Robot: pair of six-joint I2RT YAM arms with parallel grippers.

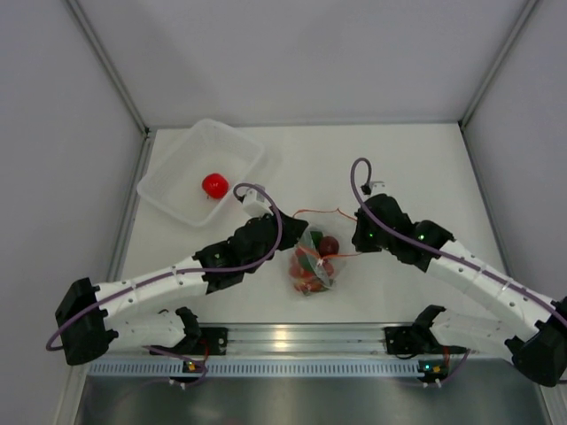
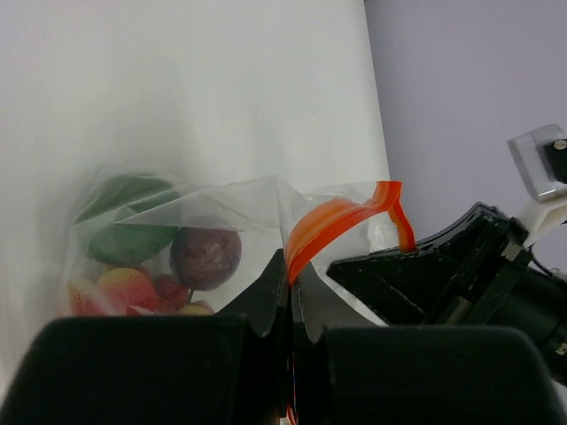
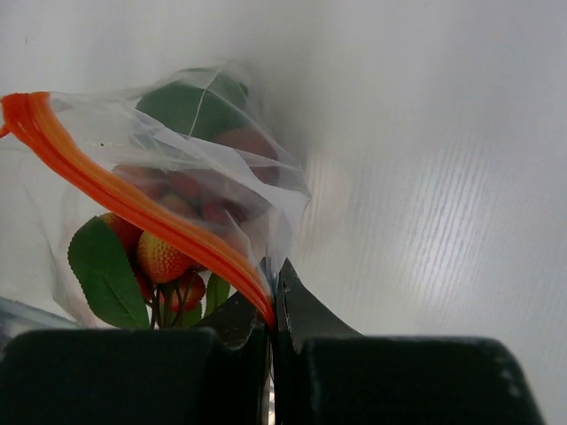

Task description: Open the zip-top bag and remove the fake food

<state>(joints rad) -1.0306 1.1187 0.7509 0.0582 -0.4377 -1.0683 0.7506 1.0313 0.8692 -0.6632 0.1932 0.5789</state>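
The clear zip-top bag [image 1: 314, 261] lies mid-table between both arms, its orange-red zip strip [image 2: 337, 217] arching up. Inside it I see fake food: a maroon ball [image 2: 205, 257], a green ball [image 2: 124, 221] and a cluster of little red balls [image 3: 159, 257] with green leaves [image 3: 102, 270]. My left gripper [image 2: 291, 266] is shut on the bag's top edge at the strip, on the bag's left side [image 1: 299, 226]. My right gripper [image 3: 273, 276] is shut on the other lip of the strip [image 3: 115, 190], at the bag's right [image 1: 354, 237]. A red tomato [image 1: 214, 185] sits in the tub.
A rigid translucent tub [image 1: 177, 190] stands at the back left, just beyond the left arm. Grey side walls close the table in on the left and right. The right gripper's black fingers [image 2: 399, 274] show close beside the left gripper.
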